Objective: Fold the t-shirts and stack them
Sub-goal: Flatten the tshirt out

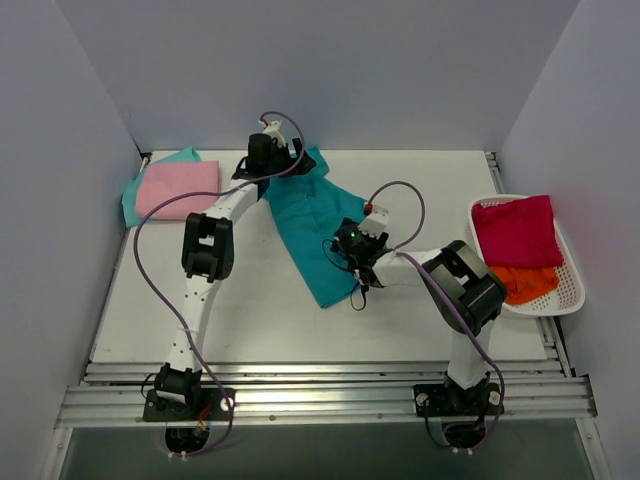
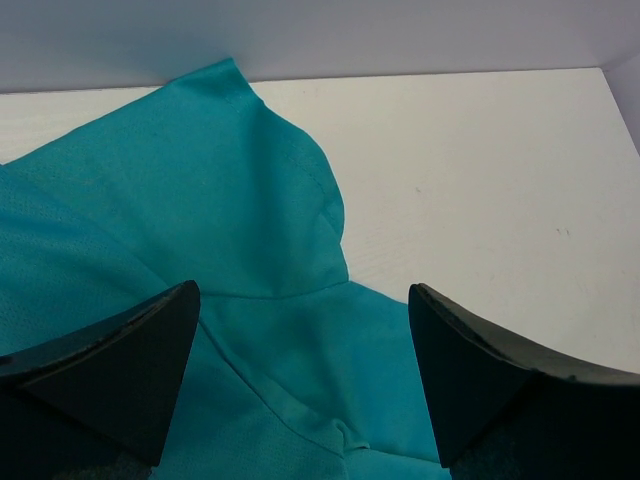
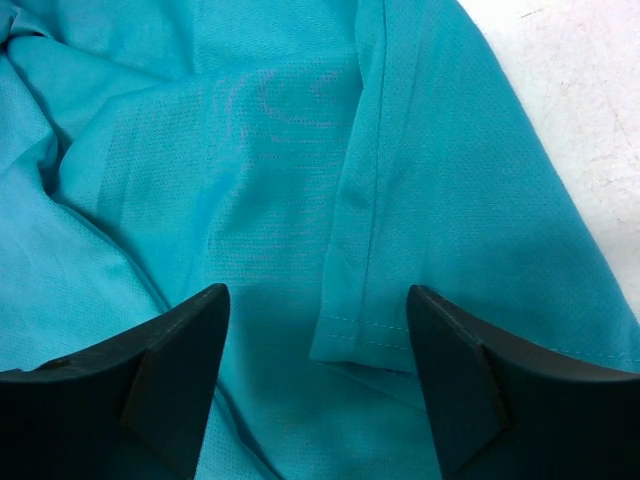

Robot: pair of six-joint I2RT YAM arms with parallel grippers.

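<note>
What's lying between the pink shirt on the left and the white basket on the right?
The large teal t-shirt, lying rumpled on the table. The top external view shows it, between the pink shirt and the basket.

Lab robot cell: plain white walls (image 1: 320, 70), white table (image 1: 250, 310), aluminium rail mount (image 1: 320, 400).

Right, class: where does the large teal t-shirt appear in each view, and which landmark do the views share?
Top external: teal t-shirt at the centre.
Left wrist: fills left and bottom.
Right wrist: fills nearly the whole frame.
Shared landmark: white table beside the shirt's edge.
</note>
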